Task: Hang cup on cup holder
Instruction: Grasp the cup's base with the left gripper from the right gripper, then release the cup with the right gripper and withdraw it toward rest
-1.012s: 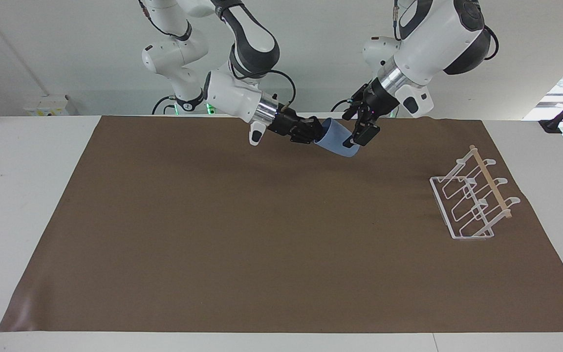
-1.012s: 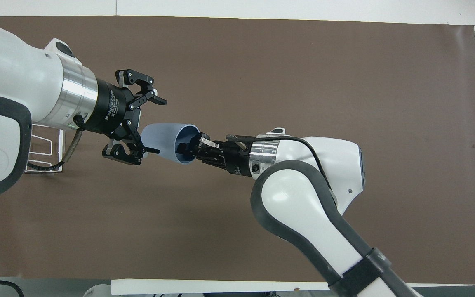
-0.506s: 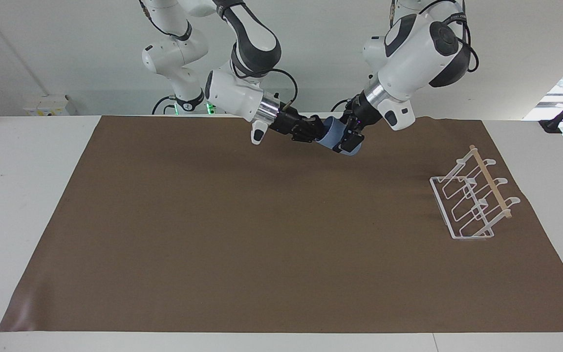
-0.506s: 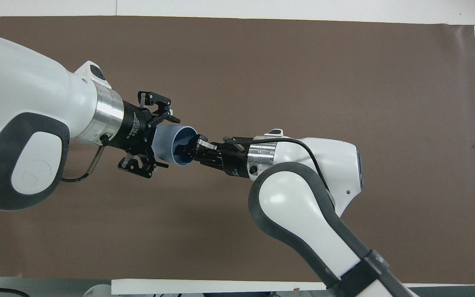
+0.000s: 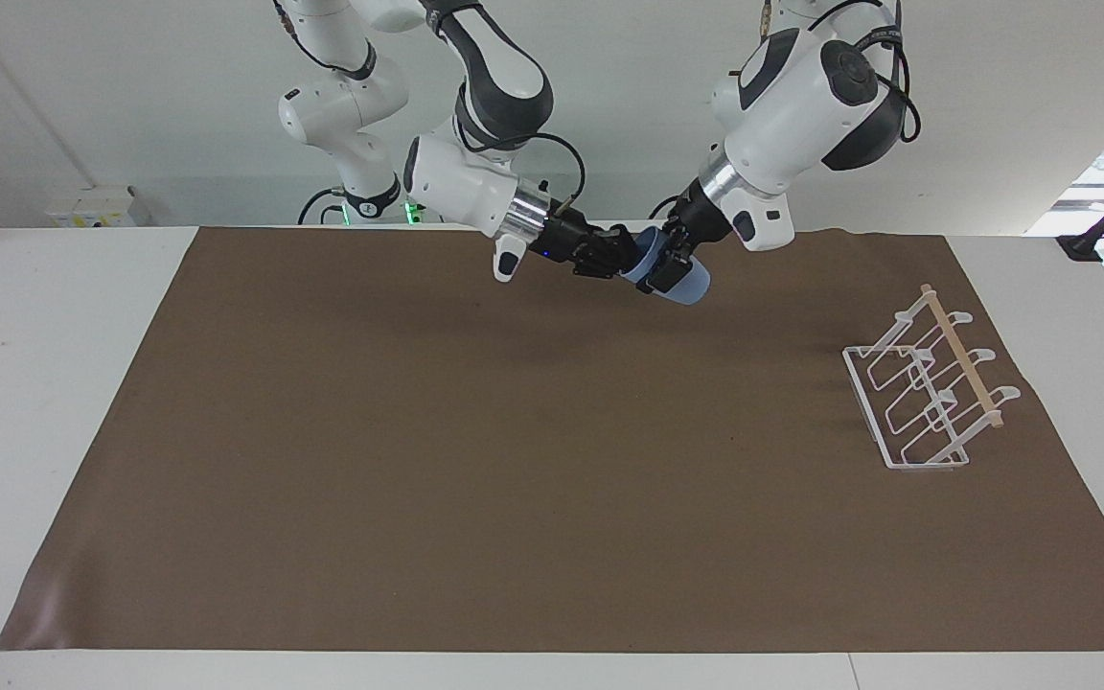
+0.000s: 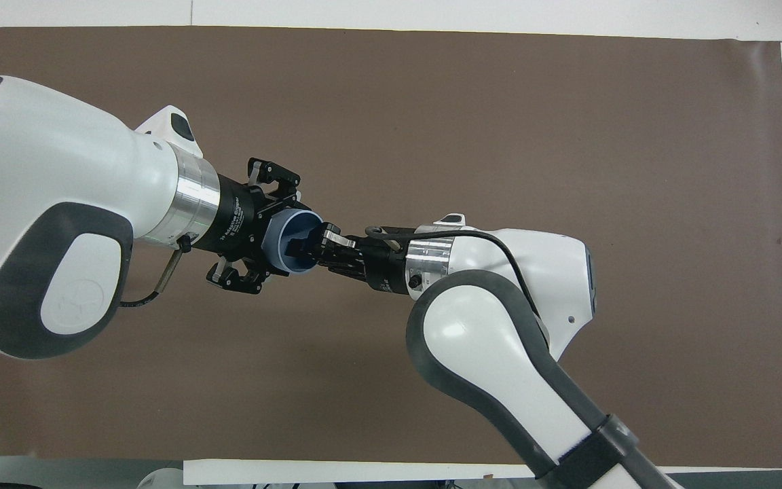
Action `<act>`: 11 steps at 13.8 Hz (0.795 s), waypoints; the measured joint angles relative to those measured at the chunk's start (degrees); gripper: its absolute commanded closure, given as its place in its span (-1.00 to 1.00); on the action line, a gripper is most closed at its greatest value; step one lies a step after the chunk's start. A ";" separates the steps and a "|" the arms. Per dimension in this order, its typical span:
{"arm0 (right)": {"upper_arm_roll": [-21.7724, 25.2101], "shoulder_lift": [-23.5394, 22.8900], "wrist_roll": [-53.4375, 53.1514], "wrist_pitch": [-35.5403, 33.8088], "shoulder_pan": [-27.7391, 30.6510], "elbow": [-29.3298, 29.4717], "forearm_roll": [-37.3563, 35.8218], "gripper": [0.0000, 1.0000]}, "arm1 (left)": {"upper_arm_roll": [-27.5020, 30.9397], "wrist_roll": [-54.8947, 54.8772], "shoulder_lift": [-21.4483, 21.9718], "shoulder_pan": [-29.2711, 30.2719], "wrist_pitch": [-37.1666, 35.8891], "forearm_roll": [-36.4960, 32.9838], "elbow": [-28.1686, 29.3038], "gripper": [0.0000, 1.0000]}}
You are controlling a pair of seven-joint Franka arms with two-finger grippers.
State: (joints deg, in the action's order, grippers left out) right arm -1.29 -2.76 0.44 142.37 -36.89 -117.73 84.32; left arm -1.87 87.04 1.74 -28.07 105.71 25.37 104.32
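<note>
The light-blue cup (image 5: 692,286) is up in the air on its side, over the brown mat, left of its middle. My right gripper (image 5: 625,257) is shut on its rim, one finger inside the mouth, as the overhead view (image 6: 309,247) shows. My left gripper (image 5: 669,261) is open with its fingers on either side of the cup's (image 6: 274,232) base end; in the overhead view (image 6: 278,238) the cup sits deep between them. The white wire cup holder (image 5: 926,395) stands on the mat toward the left arm's end. The left arm hides it in the overhead view.
A brown mat (image 5: 475,460) covers most of the white table (image 5: 44,383). Nothing else stands on it besides the cup holder.
My left gripper has moved onto the cup's base end, so the cup now lies between its fingers. My right gripper has kept its hold and shifted slightly.
</note>
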 measured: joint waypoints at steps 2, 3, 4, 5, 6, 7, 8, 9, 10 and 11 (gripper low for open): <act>0.14 -0.02 -0.01 -0.01 0.01 0.11 0.00 -0.98 | 0.08 -1.09 0.15 0.04 -0.12 0.01 0.20 1.00; 0.23 -0.02 -0.01 -0.01 0.01 0.30 0.00 -0.99 | 0.30 -1.09 0.22 0.26 -0.18 -0.04 0.33 1.00; 0.33 -0.03 -0.02 -0.01 0.05 0.63 0.00 -0.98 | 0.54 -1.11 0.23 1.01 -0.46 -0.28 0.42 1.00; 0.42 -0.05 -0.01 -0.01 0.22 1.11 -0.01 -0.99 | 0.72 -1.36 0.23 2.31 -0.97 -1.16 0.46 1.00; 0.56 -0.04 -0.01 0.01 0.63 1.80 -0.11 -0.98 | 0.89 -1.79 0.24 3.83 -1.33 -3.27 0.46 1.00; 0.72 0.03 -0.01 0.04 1.55 2.51 -0.55 -0.98 | 1.02 -2.20 0.24 5.27 -1.51 -6.00 0.46 1.00; 0.86 0.35 -0.01 -0.03 3.33 3.09 -2.06 -0.99 | 1.12 -2.69 0.24 6.85 -1.52 -9.28 0.47 1.00; 0.97 0.99 -0.01 -0.93 5.88 3.39 -4.79 -0.99 | 1.21 -3.85 0.24 8.38 -1.52 -13.40 0.49 1.00; 1.11 1.74 -0.01 -3.44 9.10 3.53 -8.57 -0.99 | 1.30 -5.47 0.21 9.48 -1.52 -18.68 0.53 1.00; 1.26 2.39 0.03 -7.53 12.96 3.76 -13.81 -0.98 | 1.37 -6.61 0.12 10.01 -1.52 -24.68 0.59 1.00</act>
State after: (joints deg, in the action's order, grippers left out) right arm -0.03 -0.37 0.47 134.84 -23.93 -113.97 70.52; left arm -0.50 80.43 1.86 -18.06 104.18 0.69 104.91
